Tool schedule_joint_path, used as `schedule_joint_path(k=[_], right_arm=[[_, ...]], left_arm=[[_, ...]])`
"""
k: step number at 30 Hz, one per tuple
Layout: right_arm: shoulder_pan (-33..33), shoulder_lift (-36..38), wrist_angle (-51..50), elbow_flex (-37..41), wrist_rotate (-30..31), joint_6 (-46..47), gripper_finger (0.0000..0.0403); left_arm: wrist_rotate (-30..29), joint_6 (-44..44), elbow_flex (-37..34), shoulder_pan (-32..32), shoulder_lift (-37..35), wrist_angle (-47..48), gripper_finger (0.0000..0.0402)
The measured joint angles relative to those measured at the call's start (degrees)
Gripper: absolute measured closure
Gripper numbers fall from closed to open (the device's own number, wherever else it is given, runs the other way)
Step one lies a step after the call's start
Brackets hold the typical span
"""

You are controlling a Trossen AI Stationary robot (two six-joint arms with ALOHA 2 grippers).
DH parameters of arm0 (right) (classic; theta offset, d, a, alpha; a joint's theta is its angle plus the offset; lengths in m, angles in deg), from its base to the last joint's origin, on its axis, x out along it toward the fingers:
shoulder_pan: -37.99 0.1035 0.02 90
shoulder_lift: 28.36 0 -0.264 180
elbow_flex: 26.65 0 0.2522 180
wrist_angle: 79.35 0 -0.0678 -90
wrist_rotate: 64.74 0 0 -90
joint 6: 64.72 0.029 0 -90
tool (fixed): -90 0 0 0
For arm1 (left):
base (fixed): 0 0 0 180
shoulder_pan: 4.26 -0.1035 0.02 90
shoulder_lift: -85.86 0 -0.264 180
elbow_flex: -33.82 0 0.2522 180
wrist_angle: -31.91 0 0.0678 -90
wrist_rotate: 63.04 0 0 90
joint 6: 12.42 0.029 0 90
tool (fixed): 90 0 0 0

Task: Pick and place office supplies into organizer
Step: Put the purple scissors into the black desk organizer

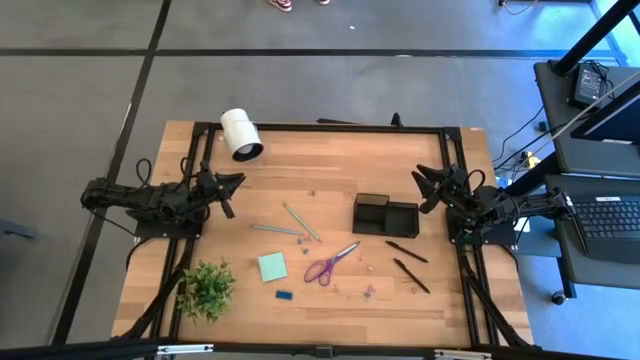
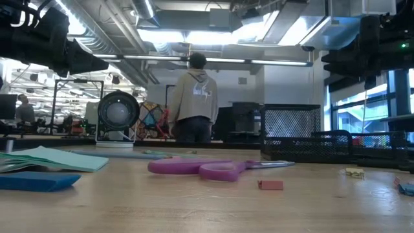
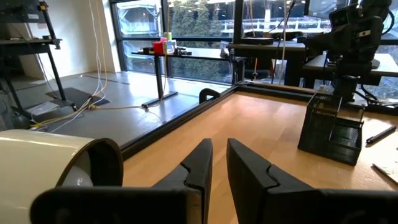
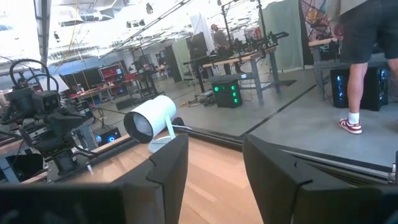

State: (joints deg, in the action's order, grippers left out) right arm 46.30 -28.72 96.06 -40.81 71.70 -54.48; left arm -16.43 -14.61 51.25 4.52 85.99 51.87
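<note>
the tiny clips (image 1: 369, 291) near the purple-handled scissors (image 1: 331, 264) are too small to make out. no readable writing. left claw (image 1: 232, 188) nearly clenched, empty; right claw (image 1: 424, 184) released, empty.

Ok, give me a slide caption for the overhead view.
Both arms wait at the table's sides; scissors, pens and notepad lie loose beside the black organizer.

You can't make out the tiny clips (image 1: 368, 291) from above; they're only specks on the counter (image 1: 440, 300). In the low view the notepad (image 2: 45, 158) runs off the edge, and the person (image 2: 194, 97) hides part of the room behind.
</note>
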Motion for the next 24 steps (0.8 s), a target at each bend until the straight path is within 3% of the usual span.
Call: schedule_joint_path(k=[17,24], right_arm=[[0.00,0.02,-0.63,0.00,0.09,-0.34,0.0246],[0.00,0.02,-1.81,0.00,0.11,-0.41,0.0246]], left_arm=[[-0.77,0.00,-0.01,0.00,0.01,-0.01,0.0356],[-0.55,-1.11,0.01,0.00,0.01,-0.22,0.0324]])
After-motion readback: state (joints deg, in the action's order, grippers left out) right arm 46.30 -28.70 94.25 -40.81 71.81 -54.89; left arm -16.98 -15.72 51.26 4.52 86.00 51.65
